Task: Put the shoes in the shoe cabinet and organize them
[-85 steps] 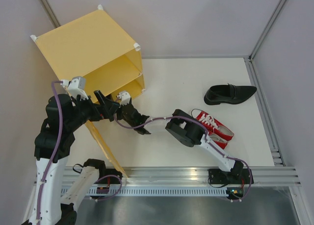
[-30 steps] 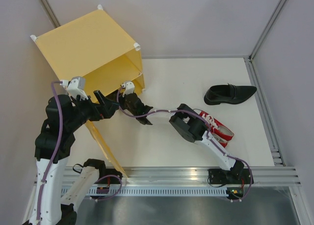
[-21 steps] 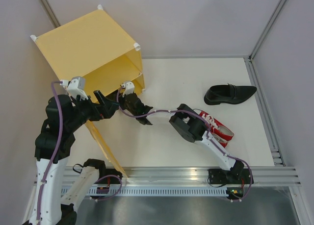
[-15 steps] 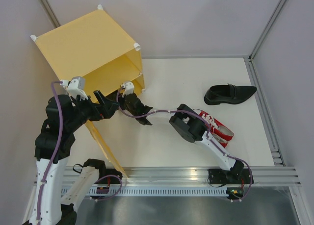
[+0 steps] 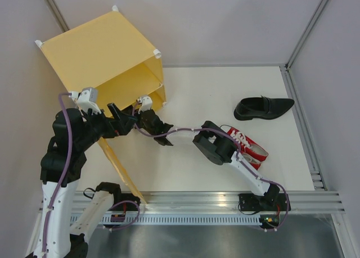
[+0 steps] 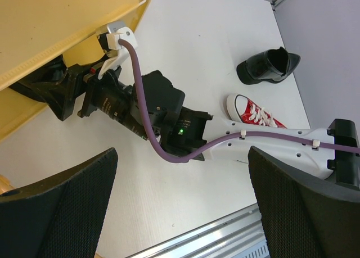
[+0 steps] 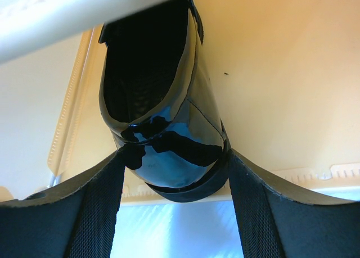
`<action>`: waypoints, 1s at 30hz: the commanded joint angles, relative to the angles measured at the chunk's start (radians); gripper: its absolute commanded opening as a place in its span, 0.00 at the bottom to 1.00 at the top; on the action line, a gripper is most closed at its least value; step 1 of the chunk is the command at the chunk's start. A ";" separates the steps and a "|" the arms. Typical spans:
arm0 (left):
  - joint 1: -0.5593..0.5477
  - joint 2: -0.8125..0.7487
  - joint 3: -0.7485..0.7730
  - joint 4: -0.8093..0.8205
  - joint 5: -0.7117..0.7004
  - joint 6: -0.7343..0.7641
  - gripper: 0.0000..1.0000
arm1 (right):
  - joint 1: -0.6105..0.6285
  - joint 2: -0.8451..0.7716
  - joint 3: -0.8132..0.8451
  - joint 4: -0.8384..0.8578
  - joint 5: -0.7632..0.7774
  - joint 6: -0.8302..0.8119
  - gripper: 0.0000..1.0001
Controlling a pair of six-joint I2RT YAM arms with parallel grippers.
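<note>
Loafer (image 7: 163, 117), glossy black, clasped between jaws of right gripper (image 7: 175, 157) inside shoe cabinet (image 5: 101, 50), far-left corner of desk (image 5: 225, 95); left gripper (image 6: 183, 151) jaws wide.

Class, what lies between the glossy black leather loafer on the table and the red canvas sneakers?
Bare white tabletop separates loafer and sneakers; top view.

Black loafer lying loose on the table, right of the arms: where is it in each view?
Top external: right of centre, the loafer beyond the red sneakers.
Left wrist: upper right, above the red sneakers.
Right wrist: not in it; the second loafer there sits in the right gripper.
Shared landmark: the yellow cabinet.
</note>
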 commanded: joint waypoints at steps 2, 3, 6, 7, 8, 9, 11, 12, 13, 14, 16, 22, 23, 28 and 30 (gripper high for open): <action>0.004 -0.004 -0.018 -0.018 -0.008 -0.017 1.00 | 0.048 -0.056 0.006 0.027 0.025 0.090 0.61; 0.004 -0.001 -0.018 -0.018 -0.006 -0.019 1.00 | 0.053 -0.053 0.006 0.028 0.039 0.102 0.56; 0.004 -0.002 -0.016 -0.018 -0.006 -0.017 1.00 | 0.064 -0.044 0.009 0.031 0.074 0.116 0.55; 0.004 -0.004 -0.016 -0.018 -0.006 -0.014 1.00 | 0.067 -0.042 0.007 0.030 0.077 0.117 0.55; 0.004 -0.002 -0.016 -0.018 -0.008 -0.012 1.00 | 0.073 -0.047 0.004 0.030 0.082 0.122 0.56; 0.004 -0.004 -0.016 -0.018 -0.011 -0.012 1.00 | 0.075 -0.047 0.001 0.030 0.082 0.124 0.59; 0.004 -0.002 -0.016 -0.018 -0.011 -0.012 1.00 | 0.084 -0.058 -0.013 0.033 0.082 0.127 0.63; 0.004 -0.004 -0.018 -0.018 -0.009 -0.014 1.00 | 0.087 -0.059 -0.016 0.034 0.082 0.128 0.66; 0.004 0.001 -0.018 -0.017 -0.008 -0.014 1.00 | 0.088 -0.061 -0.024 0.035 0.082 0.131 0.69; 0.004 0.002 -0.019 -0.018 -0.008 -0.014 1.00 | 0.093 -0.065 -0.024 0.035 0.082 0.136 0.71; 0.004 0.002 -0.021 -0.017 -0.006 -0.015 1.00 | 0.098 -0.067 -0.024 0.033 0.073 0.139 0.78; 0.004 -0.002 -0.019 -0.017 -0.011 -0.014 1.00 | 0.104 -0.070 -0.027 0.038 0.021 0.136 0.90; 0.004 -0.004 -0.019 -0.018 -0.011 -0.014 1.00 | 0.102 -0.072 -0.028 0.039 0.012 0.136 0.90; 0.004 -0.001 -0.016 -0.018 -0.013 -0.014 1.00 | 0.104 -0.079 -0.045 0.056 -0.005 0.121 0.91; 0.004 0.001 -0.013 -0.018 -0.014 -0.017 0.99 | 0.102 -0.081 -0.047 0.053 0.007 0.119 0.91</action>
